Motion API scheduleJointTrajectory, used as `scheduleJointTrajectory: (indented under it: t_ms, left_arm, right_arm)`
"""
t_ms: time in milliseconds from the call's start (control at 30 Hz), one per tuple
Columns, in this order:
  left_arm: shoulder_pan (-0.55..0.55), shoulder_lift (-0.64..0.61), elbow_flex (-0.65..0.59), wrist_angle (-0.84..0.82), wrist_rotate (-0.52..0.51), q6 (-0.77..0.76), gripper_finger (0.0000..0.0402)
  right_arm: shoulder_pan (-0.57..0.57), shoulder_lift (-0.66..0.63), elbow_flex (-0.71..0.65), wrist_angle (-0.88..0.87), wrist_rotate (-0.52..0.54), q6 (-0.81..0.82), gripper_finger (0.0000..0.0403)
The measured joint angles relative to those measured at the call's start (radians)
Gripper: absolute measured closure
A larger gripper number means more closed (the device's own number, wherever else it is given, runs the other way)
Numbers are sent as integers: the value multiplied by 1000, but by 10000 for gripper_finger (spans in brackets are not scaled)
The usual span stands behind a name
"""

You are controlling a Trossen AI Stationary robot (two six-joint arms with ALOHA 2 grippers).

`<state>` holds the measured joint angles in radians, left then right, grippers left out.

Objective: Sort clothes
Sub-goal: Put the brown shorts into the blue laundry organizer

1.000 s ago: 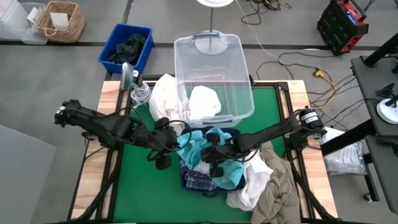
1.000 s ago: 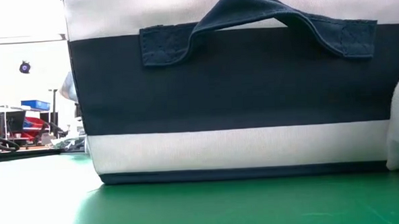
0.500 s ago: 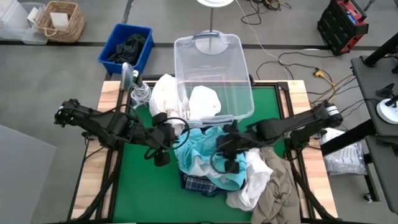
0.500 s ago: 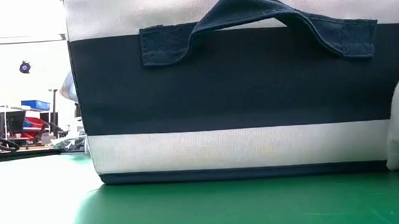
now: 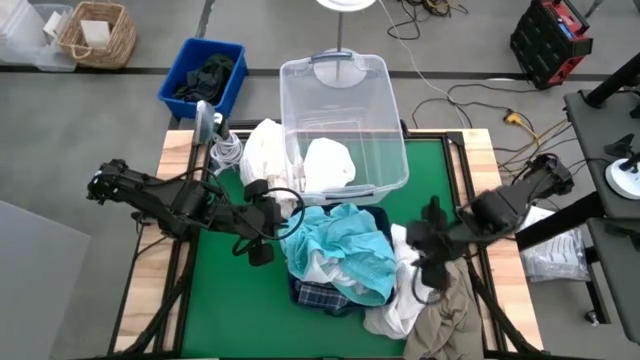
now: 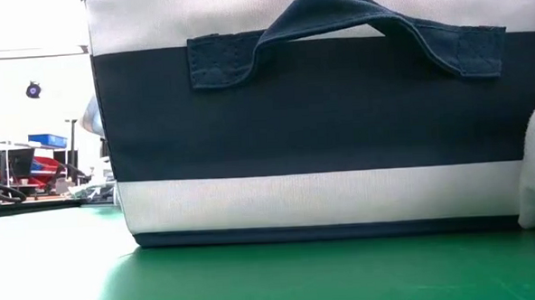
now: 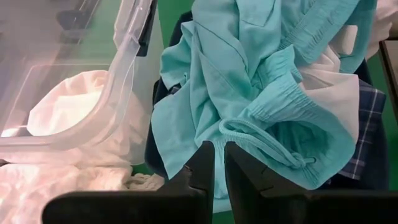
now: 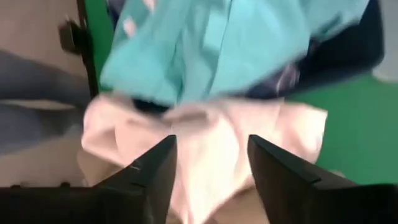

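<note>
A pile of clothes lies mid-table. On top is a teal garment point(image 5: 340, 245), over a navy-and-white plaid one point(image 5: 320, 295), a white one point(image 5: 405, 295) and a khaki one point(image 5: 440, 320). My left gripper point(image 5: 272, 222) is at the pile's left side, shut on the teal garment point(image 7: 261, 93). My right gripper point(image 5: 425, 262) stands open over the white garment point(image 8: 211, 137) at the pile's right side, with nothing between its fingers point(image 8: 155, 174). More white cloth point(image 5: 328, 165) lies in the clear bin point(image 5: 345, 75). My left gripper pinches a hanging edge of the teal garment point(image 7: 219, 134) between its two nearly closed fingers. It comes roughly level from the table's left. The garment is slack, and the rest of it lies bunched on the pile.
A white garment point(image 5: 262, 150) and a coiled white cable point(image 5: 225, 150) lie left of the clear bin. A blue bin point(image 5: 200, 75) holding dark clothes and a wicker basket point(image 5: 95, 30) stand on the floor beyond. A navy-and-white fabric box point(image 6: 311, 121) fills the low view.
My right gripper has drawn back from the top of the pile toward the table's right edge. It now stands over the white garment. The teal garment lies spread wider over the pile than before.
</note>
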<state>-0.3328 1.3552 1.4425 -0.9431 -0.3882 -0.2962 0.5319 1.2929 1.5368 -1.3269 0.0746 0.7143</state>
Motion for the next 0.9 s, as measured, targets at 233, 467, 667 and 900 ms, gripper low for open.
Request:
scheduleJointTrajectory:
  t_ms: [233,467,667,900]
  left_arm:
    - [0,0,0,-1,-24,-3,383]
    - [1,0,0,-1,-25,-1,384]
    - [1,0,0,-13,-24,-20,384]
    - [1,0,-1,-30,-22,-30,384]
  right_arm:
    - [94,3,0,-222,-19,222,168]
    - [147,-39,-81,-243,-4,342,157]
    - [219,-83,-216,-243,-4,373,156]
    - [331,-148,-393,-170,6,379,152]
